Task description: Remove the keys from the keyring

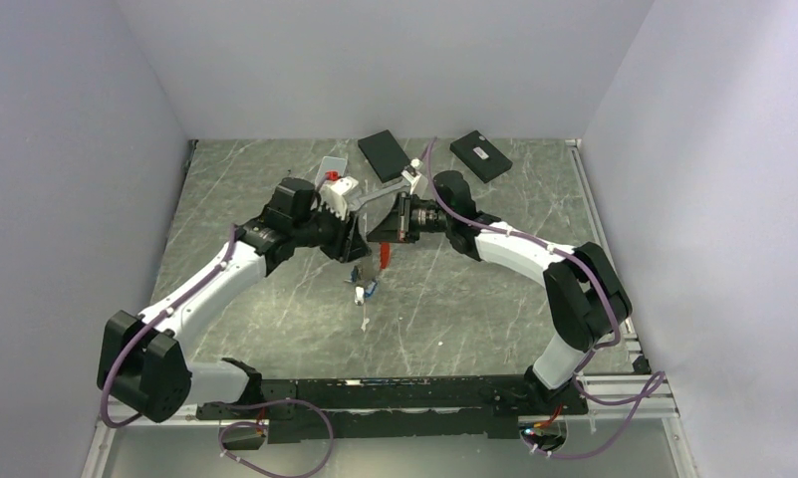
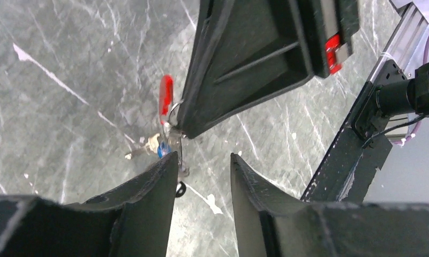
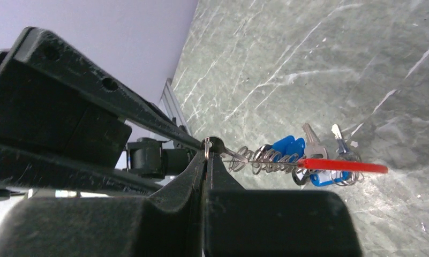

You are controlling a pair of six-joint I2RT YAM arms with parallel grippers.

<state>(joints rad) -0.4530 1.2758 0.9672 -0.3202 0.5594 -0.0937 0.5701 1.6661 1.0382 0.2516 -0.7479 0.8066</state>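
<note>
My right gripper (image 3: 207,152) is shut on the thin grey ring of the keyring (image 3: 343,166), whose red clip sticks out sideways. The keys (image 3: 286,146), blue-headed with silver blades, hang from it on small wire rings, low over the marble table. In the left wrist view the red clip (image 2: 166,99) and a blue key (image 2: 161,150) hang at the right gripper's tip. My left gripper (image 2: 204,160) is open just beneath, with nothing between its fingers (image 2: 161,176). From above, both grippers (image 1: 360,261) (image 1: 383,245) meet mid-table over the keys (image 1: 365,290).
Two flat black boxes (image 1: 383,154) (image 1: 480,155) lie at the back of the table. A small clear piece sits behind the left wrist. A metal rail (image 2: 394,48) runs along the table's right side, and walls close in three sides.
</note>
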